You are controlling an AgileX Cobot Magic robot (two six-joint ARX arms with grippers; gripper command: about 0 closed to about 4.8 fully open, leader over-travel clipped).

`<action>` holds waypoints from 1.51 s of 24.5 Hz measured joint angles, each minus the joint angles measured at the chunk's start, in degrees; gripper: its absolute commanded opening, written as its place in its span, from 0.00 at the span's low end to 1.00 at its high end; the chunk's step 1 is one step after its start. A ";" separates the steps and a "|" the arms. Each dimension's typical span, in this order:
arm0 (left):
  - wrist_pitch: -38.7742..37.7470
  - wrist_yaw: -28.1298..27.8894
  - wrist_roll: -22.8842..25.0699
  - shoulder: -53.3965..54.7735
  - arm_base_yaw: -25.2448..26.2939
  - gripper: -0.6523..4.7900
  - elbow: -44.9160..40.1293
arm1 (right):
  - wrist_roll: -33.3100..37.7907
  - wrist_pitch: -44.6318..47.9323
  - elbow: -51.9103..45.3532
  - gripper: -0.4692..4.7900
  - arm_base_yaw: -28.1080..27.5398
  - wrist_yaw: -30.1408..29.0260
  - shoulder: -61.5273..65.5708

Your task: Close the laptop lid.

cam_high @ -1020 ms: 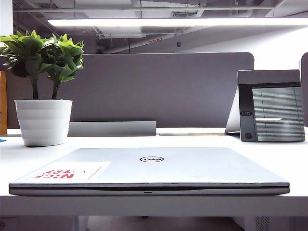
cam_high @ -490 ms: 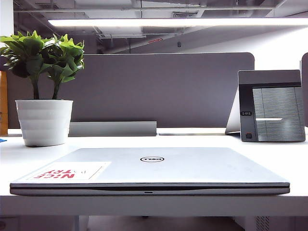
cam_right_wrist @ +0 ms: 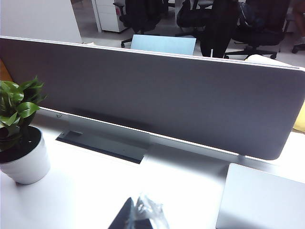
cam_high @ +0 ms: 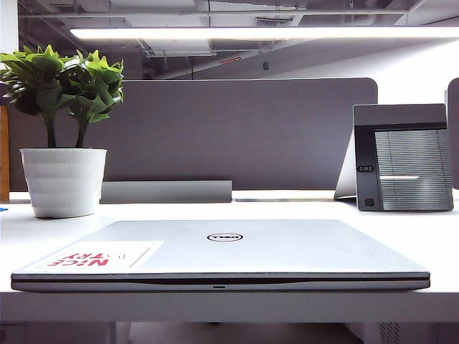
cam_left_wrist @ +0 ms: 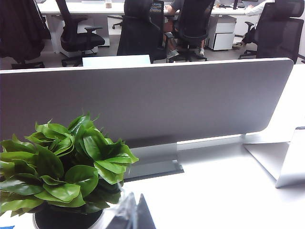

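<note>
On the counter (cam_high: 430,236), the laptop lid (cam_high: 237,247) is lying shut between potted plant (cam_high: 63,136) and ribbed-panel device (cam_high: 405,158), while left end effector (cam_left_wrist: 128,217) and right end effector (cam_right_wrist: 140,214) are hovering above, both closed.

A long strip light (cam_high: 265,33) glows under a dark ceiling of exposed pipes and ducts. Along the far edge of the white desk (cam_high: 43,233) stands a grey divider panel (cam_high: 237,132) on a metal foot (cam_high: 166,191), with a potted plant (cam_high: 63,129) near the desk's far left corner and a small grey device (cam_high: 405,158) near its far right corner. Beyond the divider are black office chairs (cam_left_wrist: 138,28), more white desks and a white drawer cabinet (cam_left_wrist: 221,33) on a grey floor.
</note>
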 measured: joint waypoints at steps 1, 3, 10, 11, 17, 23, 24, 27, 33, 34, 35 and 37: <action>-0.02 0.00 0.00 0.02 0.00 0.11 0.00 | 0.02 0.00 0.00 0.08 0.00 0.00 0.00; -0.09 0.04 -0.96 0.02 0.00 0.11 0.00 | 0.00 0.00 0.00 0.08 0.02 0.00 0.00; -0.87 0.50 -3.58 0.02 0.00 0.11 0.00 | 0.02 0.00 0.00 0.08 0.00 0.02 0.00; -0.90 0.50 -3.61 0.02 0.00 0.11 0.00 | 0.02 0.00 0.00 0.08 0.00 0.02 0.00; -0.90 0.50 -3.61 0.02 0.00 0.11 0.02 | 0.04 0.00 0.00 0.08 0.00 0.00 0.00; -0.90 0.50 -3.61 0.02 0.00 0.11 0.00 | 0.15 0.00 0.00 0.08 0.00 0.02 0.00; -0.90 0.46 -3.61 0.02 0.00 0.11 0.02 | 0.15 0.00 0.00 0.08 0.00 0.02 0.00; -0.90 -0.09 -3.61 0.02 0.02 0.11 0.00 | 0.15 0.00 0.00 0.08 0.00 0.00 0.00; -0.87 -0.13 -3.56 0.02 0.00 0.11 0.02 | 0.15 0.00 0.00 0.08 0.00 0.02 0.02; -0.85 -0.13 -3.54 0.02 0.02 0.11 0.02 | 0.15 0.00 0.00 0.08 0.00 0.00 0.00; -0.85 -0.13 -3.17 0.02 0.07 0.11 0.02 | 0.15 0.00 0.00 0.08 0.00 0.02 0.02; -0.98 -0.13 -0.68 -0.02 0.13 0.11 0.00 | 0.15 0.00 0.02 0.08 0.00 0.00 0.00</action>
